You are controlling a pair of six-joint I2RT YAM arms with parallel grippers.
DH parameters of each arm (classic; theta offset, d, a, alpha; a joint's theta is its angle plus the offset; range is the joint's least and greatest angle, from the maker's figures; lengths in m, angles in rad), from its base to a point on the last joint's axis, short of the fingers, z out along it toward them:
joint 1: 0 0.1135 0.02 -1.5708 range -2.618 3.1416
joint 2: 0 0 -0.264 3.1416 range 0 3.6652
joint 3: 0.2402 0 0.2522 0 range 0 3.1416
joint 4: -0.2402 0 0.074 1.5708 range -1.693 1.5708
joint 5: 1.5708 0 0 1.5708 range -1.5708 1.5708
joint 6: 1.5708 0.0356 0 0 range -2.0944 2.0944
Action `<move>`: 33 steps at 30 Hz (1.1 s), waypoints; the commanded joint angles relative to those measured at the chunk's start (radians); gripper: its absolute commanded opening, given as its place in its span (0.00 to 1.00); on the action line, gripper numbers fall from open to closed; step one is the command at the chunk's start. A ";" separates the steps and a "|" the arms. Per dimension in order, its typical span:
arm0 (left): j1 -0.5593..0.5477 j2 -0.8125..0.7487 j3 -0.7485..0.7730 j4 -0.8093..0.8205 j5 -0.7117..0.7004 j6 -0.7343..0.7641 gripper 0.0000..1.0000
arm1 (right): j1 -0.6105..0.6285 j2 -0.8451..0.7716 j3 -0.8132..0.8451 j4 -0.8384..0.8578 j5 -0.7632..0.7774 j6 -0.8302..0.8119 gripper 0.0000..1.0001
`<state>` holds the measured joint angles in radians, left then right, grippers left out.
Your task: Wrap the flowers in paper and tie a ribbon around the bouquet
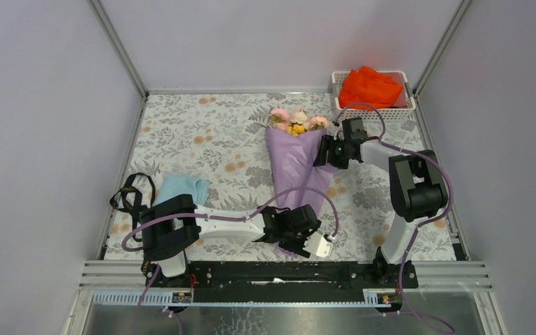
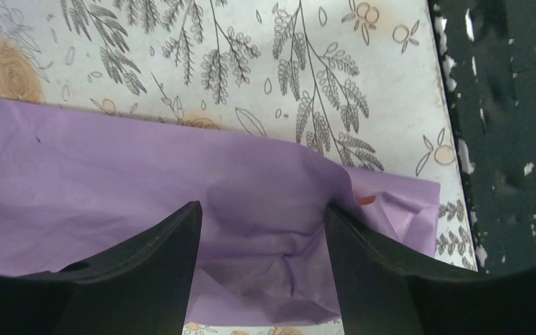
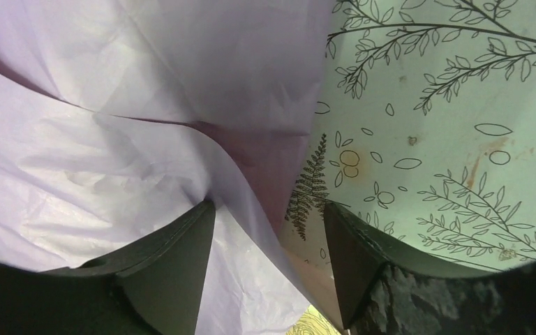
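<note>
As seen from overhead, shows the bouquet (image 1: 294, 159) lying flat near the middle of a leaf-patterned table cover (image 1: 202, 132), blooms toward the far wall. Shows the flowers (image 1: 299, 121) (pink, yellow and white roses) peeking from the wide end of the paper (image 2: 112, 181), lilac side out, tapering toward the near edge. Places the left gripper (image 2: 262, 205) low over the bouquet's narrow near end, jaws parted, straddling crumpled paper, clamping nothing. Places the right gripper (image 3: 270, 203) against the bouquet's upper right side, jaws likewise parted over a loose fold, holding nothing. Leaves the ribbon (image 1: 131, 195) lying in loops at the cover's left edge, just beside a light blue cloth (image 1: 183, 187), well apart from the bouquet. Includes a white basket (image 1: 377, 112) of orange cloth (image 1: 370, 87) at the far right corner.

Suggests wrapping still under way, tying not yet begun. First likely risk: springing open of the thin sheet, unpinned by either gripper, probably from the loose overlap by the right gripper. Second: rolling or skewing of the bouquet under a nudge from a departing arm, letting the flowers slide out. Third: trouble with the floppy ribbon, hard to pinch flat off the cover, hard to thread beneath the bouquet without dragging or tearing paper.
</note>
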<state>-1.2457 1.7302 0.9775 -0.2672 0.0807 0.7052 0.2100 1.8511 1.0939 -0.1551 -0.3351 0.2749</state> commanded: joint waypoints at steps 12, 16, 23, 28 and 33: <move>-0.026 0.055 -0.132 0.030 -0.063 0.069 0.71 | -0.051 0.165 -0.079 0.262 -0.263 0.122 0.68; -0.005 0.043 -0.128 0.030 -0.055 0.067 0.71 | -0.051 0.178 -0.101 0.326 -0.303 0.137 0.40; 0.059 -0.031 -0.043 -0.075 0.016 -0.002 0.76 | -0.051 0.140 -0.119 0.347 -0.288 0.144 0.00; 0.268 -0.177 0.155 -0.323 0.179 -0.115 0.99 | -0.050 0.126 -0.106 0.316 -0.240 0.126 0.00; 0.591 -0.284 0.323 -0.506 0.190 -0.217 0.99 | -0.050 0.132 -0.103 0.284 -0.220 0.100 0.00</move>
<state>-0.8574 1.5623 1.1851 -0.5743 0.2298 0.6003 0.1505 1.9873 1.0035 0.2451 -0.6422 0.4305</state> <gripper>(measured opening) 0.986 0.011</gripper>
